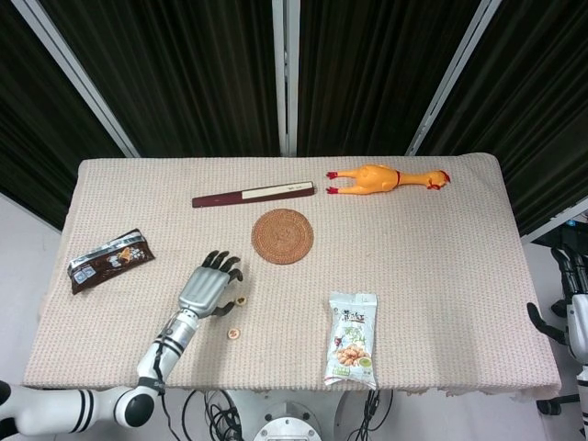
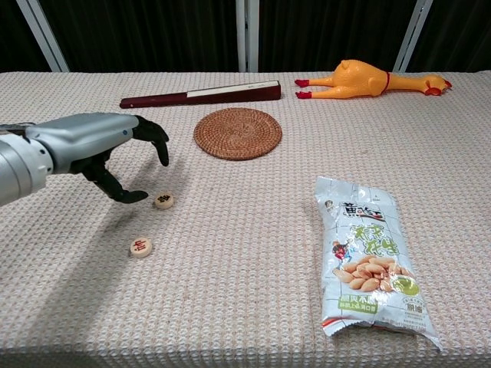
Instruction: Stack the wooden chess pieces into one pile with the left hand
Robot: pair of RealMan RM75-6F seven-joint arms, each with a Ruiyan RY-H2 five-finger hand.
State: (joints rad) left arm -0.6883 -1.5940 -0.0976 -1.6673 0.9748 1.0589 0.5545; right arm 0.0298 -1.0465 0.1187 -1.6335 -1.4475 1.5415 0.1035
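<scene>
Two wooden chess pieces show as flat discs, and they are not yet stacked. One chess piece lies in front of the woven coaster and to its left; the other chess piece lies further forward of the coaster, apart from the first. By my judgement the stacking is under way, with a small pile under the left hand.

The left robot hand hovers left of the coaster with its fingers spread and arched, gripping nothing, its thumb tip just beside the nearer disc. It seems poised for a pick. The right robot hand hangs far right of the coaster, off the counter edge, and looks empty with its thumb apart.

The counter is covered in a beige waffle-weave cloth, with dark curtains between pale frames behind. On it, a peanut bag lies right of and forward of the coaster, a rubber chicken behind and right of it, a closed folding fan just behind it, and a dark snack packet far to its left.
</scene>
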